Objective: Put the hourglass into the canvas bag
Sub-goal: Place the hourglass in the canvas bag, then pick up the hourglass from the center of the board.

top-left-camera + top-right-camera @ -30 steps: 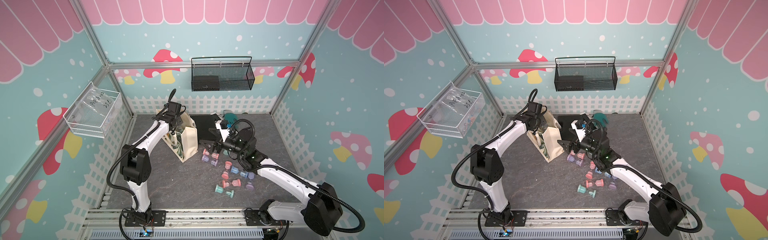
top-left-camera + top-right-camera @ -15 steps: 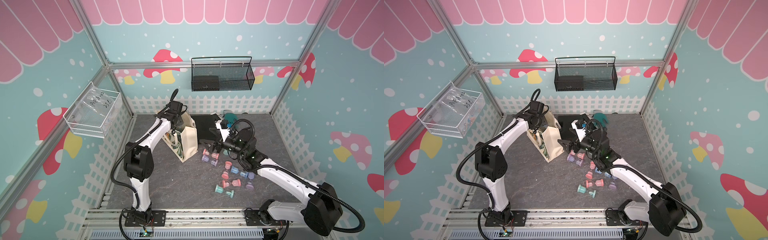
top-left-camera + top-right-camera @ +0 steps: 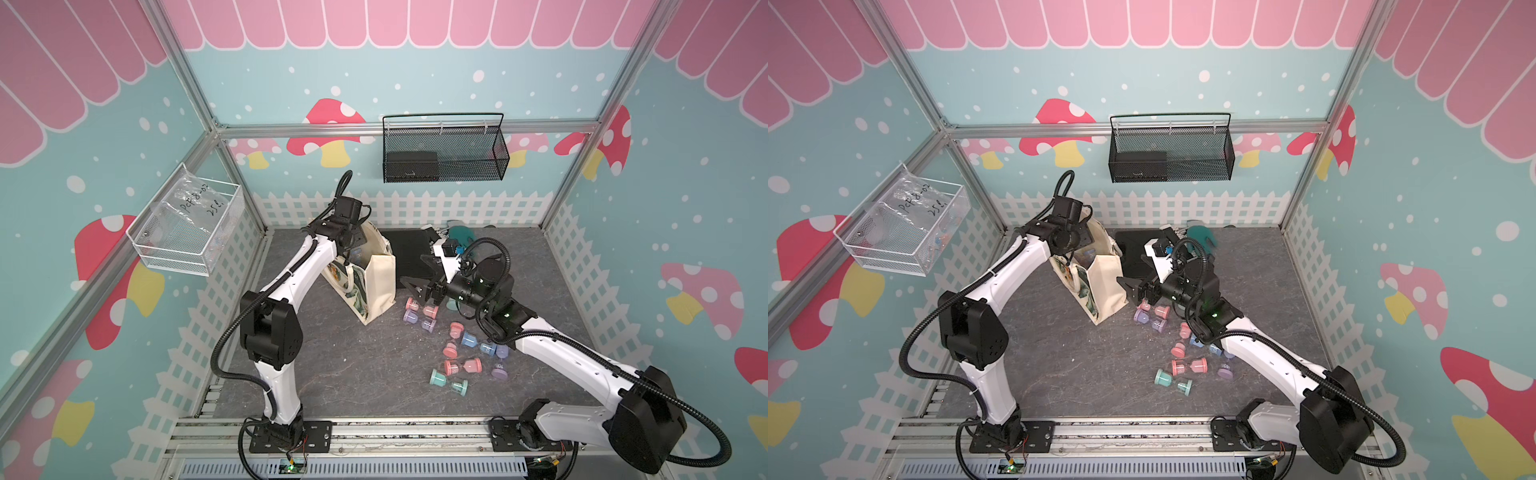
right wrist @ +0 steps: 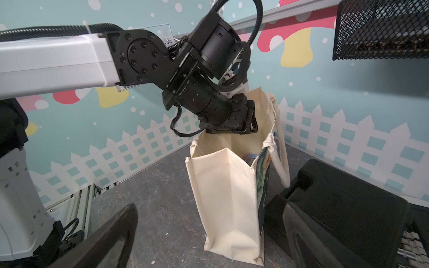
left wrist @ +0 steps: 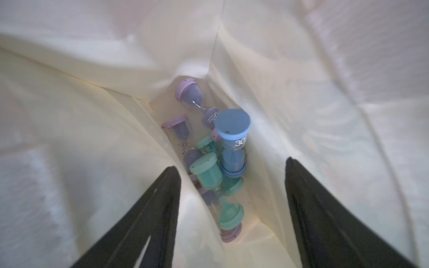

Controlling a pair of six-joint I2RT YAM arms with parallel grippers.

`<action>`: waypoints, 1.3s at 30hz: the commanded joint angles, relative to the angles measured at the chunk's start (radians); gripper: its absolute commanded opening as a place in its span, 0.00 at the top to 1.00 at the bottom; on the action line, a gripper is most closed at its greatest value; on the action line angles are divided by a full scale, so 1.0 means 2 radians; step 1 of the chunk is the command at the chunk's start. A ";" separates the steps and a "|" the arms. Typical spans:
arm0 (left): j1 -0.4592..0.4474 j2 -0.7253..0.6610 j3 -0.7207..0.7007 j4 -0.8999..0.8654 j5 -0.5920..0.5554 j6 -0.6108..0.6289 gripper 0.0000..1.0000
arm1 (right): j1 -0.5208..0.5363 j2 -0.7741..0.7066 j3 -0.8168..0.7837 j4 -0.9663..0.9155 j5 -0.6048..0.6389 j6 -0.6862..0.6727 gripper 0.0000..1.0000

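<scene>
Now that the left gripper point(image 5: 231, 163) has opened inside the canvas bag point(image 4: 222, 185), the blue hourglass point(image 5: 232, 130) lies delivered; right gripper point(image 4: 209, 205) gapes empty.

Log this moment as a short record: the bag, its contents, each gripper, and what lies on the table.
canvas bag: standing, mouth open, beside the black case
in the bag: blue hourglass on top of teal hourglasses and purple hourglasses
left gripper: open, empty, inside the bag's mouth
right gripper: open, empty, facing the bag
table: loose hourglasses in pink, purple, blue and teal, not yet bagged
</scene>
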 commanded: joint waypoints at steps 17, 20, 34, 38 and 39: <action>-0.110 -0.251 -0.137 0.111 0.001 -0.008 0.23 | 0.003 -0.061 -0.081 -0.065 0.089 -0.001 0.00; -0.135 -0.281 -0.172 0.123 -0.005 -0.023 0.23 | 0.003 -0.067 -0.098 -0.072 0.098 0.005 0.01; -0.233 -0.296 -0.303 0.175 -0.012 -0.105 0.22 | 0.002 -0.090 -0.166 -0.102 0.130 0.017 0.00; -0.246 -0.270 -0.327 0.192 -0.005 -0.136 0.22 | 0.001 -0.103 -0.183 -0.114 0.147 0.022 0.00; -0.250 -0.262 -0.332 0.199 -0.003 -0.143 0.22 | 0.001 -0.106 -0.188 -0.116 0.153 0.024 0.01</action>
